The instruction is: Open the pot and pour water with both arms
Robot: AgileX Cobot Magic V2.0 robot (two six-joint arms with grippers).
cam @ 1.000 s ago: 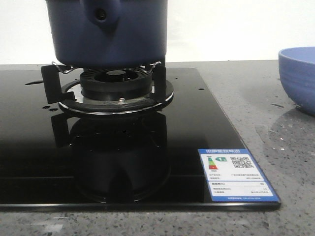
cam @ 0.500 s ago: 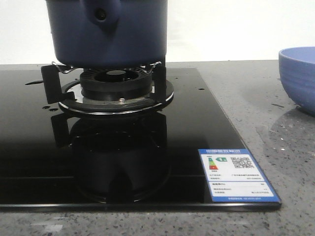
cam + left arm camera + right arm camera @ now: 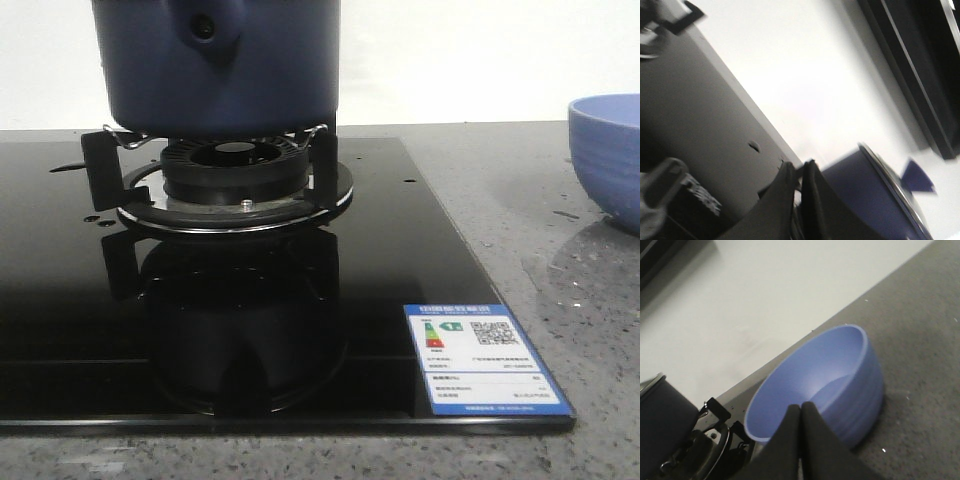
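Change since earlier: almost nothing; in the front view the whole picture has slid very slightly, and the pot and bowl sit as they did.
Front view, pot: the pot [image 3: 220, 65] stands on the burner support [image 3: 235, 185] of the black glass hob [image 3: 60, 300], handle stub facing the camera; its top is cut off by the frame, so the lid cannot be checked here.
Front view, bowl: the lighter blue bowl [image 3: 608, 160] rests on the grey counter [image 3: 560, 260], well apart to the right of the hob.
Front view, arms: neither arm shows.
Left wrist view: blurred; the left gripper [image 3: 799, 172] has its fingers pressed together with nothing between them, just beside the pot's upper edge [image 3: 875, 195]. A metallic rim line shows there, but whether a lid is on cannot be told.
Right wrist view: the right gripper [image 3: 801, 412] is likewise closed and empty, hanging in front of the bowl [image 3: 840, 375], which holds water; the pot [image 3: 660, 420] and burner edge lie to one side.
Progress: judged early; the pot is not lifted and the water is still in the bowl.
Left to do: lid off, bowl gripped, its water tipped into the pot.
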